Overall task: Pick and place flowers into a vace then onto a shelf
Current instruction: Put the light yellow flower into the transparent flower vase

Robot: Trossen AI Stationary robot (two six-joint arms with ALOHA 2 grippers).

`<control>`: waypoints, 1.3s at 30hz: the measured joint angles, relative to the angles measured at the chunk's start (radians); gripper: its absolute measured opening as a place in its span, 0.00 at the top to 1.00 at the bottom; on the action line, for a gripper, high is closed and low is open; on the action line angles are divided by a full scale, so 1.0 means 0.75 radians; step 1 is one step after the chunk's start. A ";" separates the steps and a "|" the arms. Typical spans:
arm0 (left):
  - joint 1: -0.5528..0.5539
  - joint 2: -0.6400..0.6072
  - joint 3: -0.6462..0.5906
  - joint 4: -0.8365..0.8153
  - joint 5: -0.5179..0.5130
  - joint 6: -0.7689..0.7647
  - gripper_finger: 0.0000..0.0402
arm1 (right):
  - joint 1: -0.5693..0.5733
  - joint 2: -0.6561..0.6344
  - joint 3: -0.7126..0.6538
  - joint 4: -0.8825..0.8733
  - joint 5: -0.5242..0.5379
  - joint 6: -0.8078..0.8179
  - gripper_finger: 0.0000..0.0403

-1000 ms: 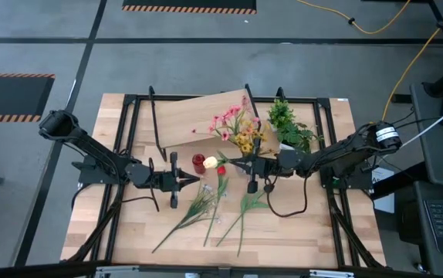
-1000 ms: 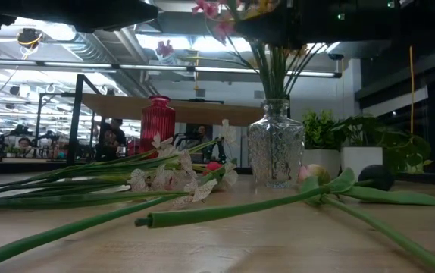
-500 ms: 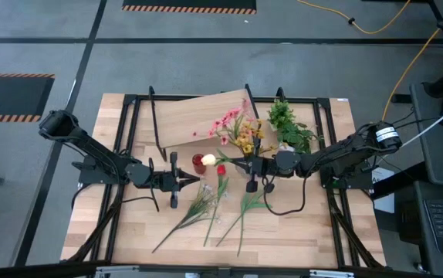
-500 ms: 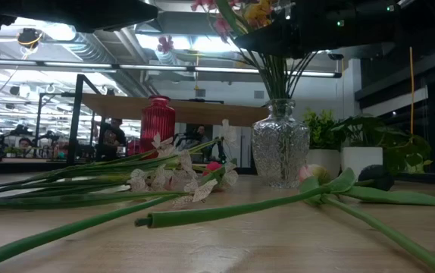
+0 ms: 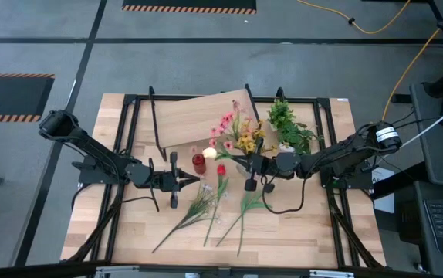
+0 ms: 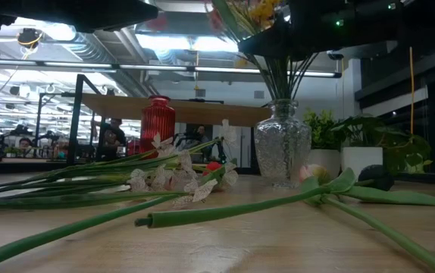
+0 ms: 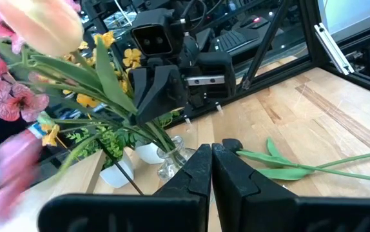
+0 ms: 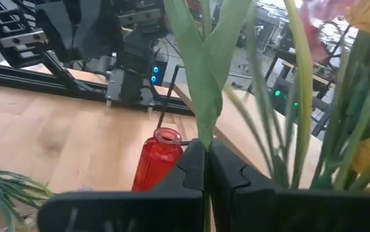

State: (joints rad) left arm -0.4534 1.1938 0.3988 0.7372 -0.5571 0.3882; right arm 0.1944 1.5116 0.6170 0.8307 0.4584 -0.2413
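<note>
Flowers (image 5: 237, 133): cream tulip (image 5: 208, 153) just swung closer to the bunch
Right end effector (image 8: 206, 151): pinched on its stem
Clear vase (image 6: 282, 144): nudged sideways, so the tulip's probably going in
Left end effector (image 5: 194, 181): closed, empty

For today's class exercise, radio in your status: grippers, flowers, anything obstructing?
Right gripper shut on green stem of cream tulip, by the bouquet in the clear glass vase. Left gripper shut, empty. Red ribbed vase close beside tulip.
</note>
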 joint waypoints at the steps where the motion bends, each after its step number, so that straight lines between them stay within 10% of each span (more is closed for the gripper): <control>1: 0.000 0.000 0.000 0.000 0.000 0.000 0.98 | 0.000 0.000 0.000 0.000 0.011 0.000 1.00; 16: 0.000 0.000 0.000 0.000 0.000 0.000 0.98 | 0.001 0.000 -0.001 -0.052 0.044 0.043 0.99; 39: 0.000 0.000 0.000 -0.001 0.000 0.000 0.98 | 0.001 0.001 -0.001 -0.073 0.041 0.070 0.73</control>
State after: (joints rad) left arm -0.4534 1.1937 0.3988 0.7368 -0.5570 0.3882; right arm 0.1951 1.5124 0.6166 0.7757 0.4892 -0.1885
